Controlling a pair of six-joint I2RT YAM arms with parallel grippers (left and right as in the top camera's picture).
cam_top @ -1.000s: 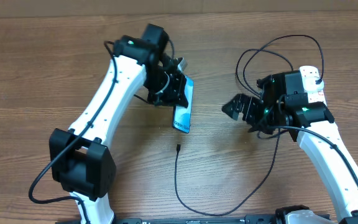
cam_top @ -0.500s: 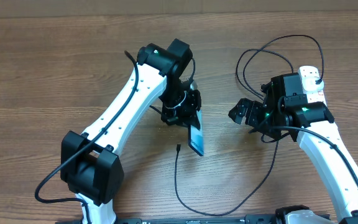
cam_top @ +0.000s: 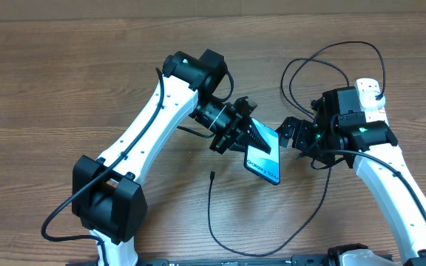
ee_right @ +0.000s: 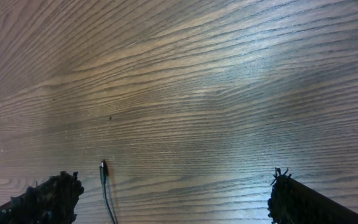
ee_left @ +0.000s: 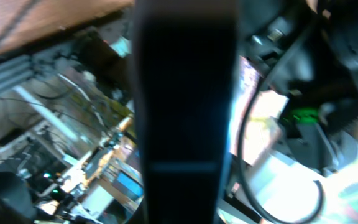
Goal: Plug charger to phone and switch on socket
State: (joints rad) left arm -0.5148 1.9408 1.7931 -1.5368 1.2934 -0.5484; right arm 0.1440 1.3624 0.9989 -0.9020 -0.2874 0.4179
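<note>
Blue-screened phone (cam_top: 263,162) clamped in left tool (cam_top: 250,138)

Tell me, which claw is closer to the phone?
Left. The left gripper is clamped shut on the phone, holding it tilted. The right gripper hangs open just beside the phone's upper right edge, apparently not touching it.
</note>
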